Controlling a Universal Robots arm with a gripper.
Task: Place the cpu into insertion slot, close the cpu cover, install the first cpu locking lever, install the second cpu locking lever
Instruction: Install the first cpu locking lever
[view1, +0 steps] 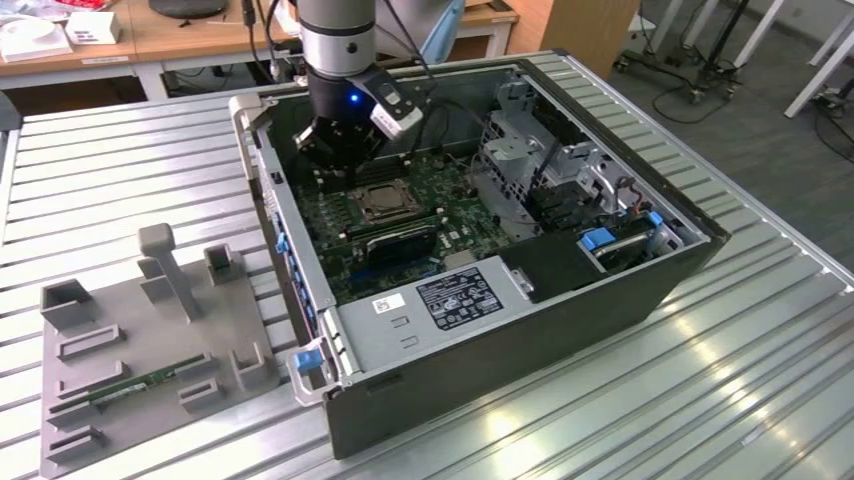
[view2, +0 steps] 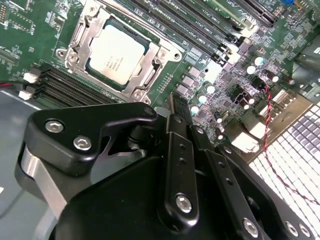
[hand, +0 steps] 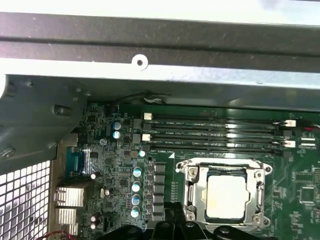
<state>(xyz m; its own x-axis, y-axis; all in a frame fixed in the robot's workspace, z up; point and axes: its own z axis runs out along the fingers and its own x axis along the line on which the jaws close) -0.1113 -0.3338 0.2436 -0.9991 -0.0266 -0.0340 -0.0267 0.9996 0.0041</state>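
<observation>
Arm (view1: 334, 35) — silver-grey cylinder, black cables (view1: 278, 40) trailed alongside. Blue light (view1: 350, 98) noted at wrist, white tagged block (view1: 396, 112) beside it. Gripper (view2: 181, 107) — matte black links, fastened by silver hex screws (view2: 82, 143).

Silvery-tan square cpu (hand: 226, 197) sat seated in the black square insertion slot (hand: 225, 173). Thin silver cpu cover (hand: 192, 192) lay flat around it. Long black memory slots (hand: 215, 132) ran alongside on the green circuit board (hand: 300, 185).
</observation>
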